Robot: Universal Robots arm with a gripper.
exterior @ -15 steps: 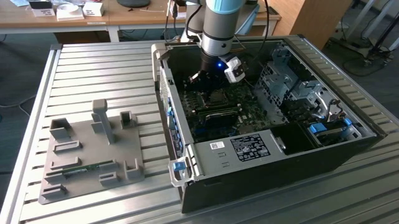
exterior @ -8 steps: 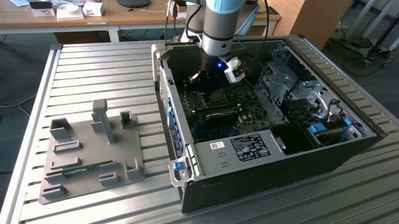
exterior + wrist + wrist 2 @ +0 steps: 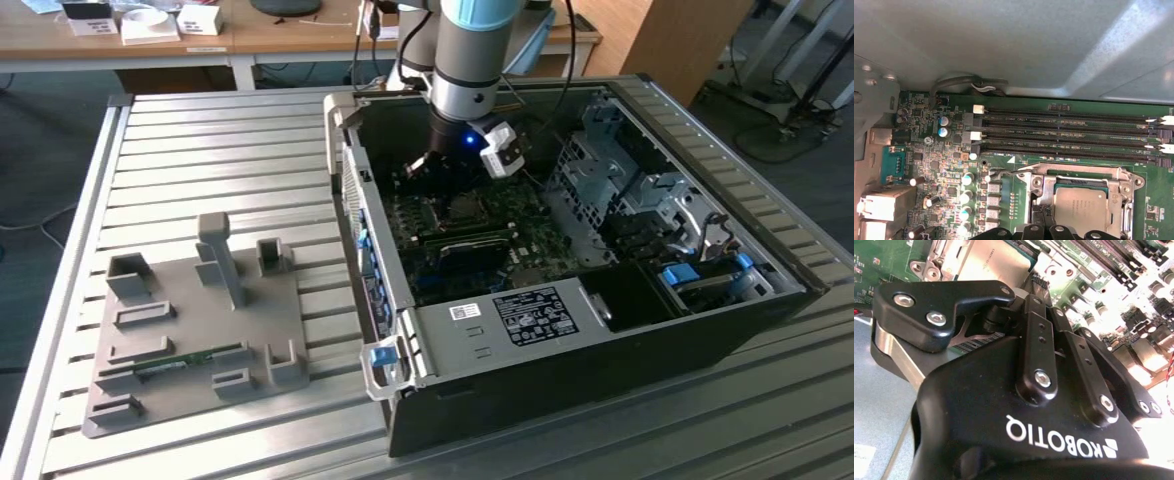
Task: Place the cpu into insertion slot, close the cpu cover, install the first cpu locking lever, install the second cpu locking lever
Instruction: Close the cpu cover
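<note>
Hanging from the arm (image 3: pixel 467 60) inside the open computer case (image 3: pixel 534 385), the tool (image 3: pixel 434 175) is hovering just above the motherboard (image 3: pixel 934 165), close beside the processor socket. In the first wrist view we are finding the cpu (image 3: pixel 1086 210) sitting in its slot, silvery top facing up. The cpu cover (image 3: pixel 1079 173) is lying flat around it, so the chip is showing through the frame's open centre. The tool's tips are poking into that view at a corner of the socket, right at the cover's edge, though we are not able to say whether they are touching it. In the second wrist view the black linkages are converging toward one point over the socket, so we are reading the tool as pressed together with nothing pinched in it. A thin metal lever (image 3: pixel 1004 173) is lying near the socket corner on the side of the long memory slots (image 3: pixel 1064 132); we cannot tell whether it is latched. In the exterior view the case is lying on its side on a slatted metal counter (image 3: pixel 227 160). Toward the exterior view's left, a grey holder tray (image 3: pixel 174 290) is resting well apart from the case, carrying a green memory stick (image 3: pixel 174 362).
</note>
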